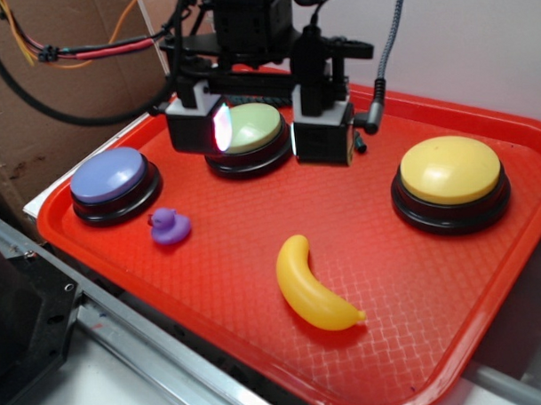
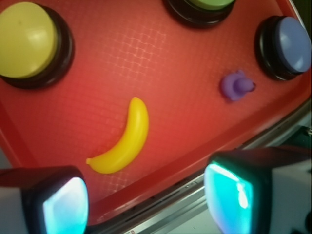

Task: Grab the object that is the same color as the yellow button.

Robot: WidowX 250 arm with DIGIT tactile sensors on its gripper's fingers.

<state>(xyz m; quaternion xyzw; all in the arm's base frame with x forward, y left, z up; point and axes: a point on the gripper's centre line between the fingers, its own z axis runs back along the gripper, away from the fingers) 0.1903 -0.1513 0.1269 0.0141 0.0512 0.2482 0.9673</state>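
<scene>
Not started: gripper [image 1: 259, 132] spread wide and empty, high over front of tray, banana [image 1: 311, 285] untouched on tray [image 1: 435, 339], well apart; reach, descent and grasp left.

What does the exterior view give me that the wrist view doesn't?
Only the exterior shows the arm body, cables, cardboard backdrop and the gripper hanging open in front of the green button. Only the wrist shows the glowing fingertips up close, with nothing between them. Both show the red tray, banana, yellow button, purple button and duck.
</scene>
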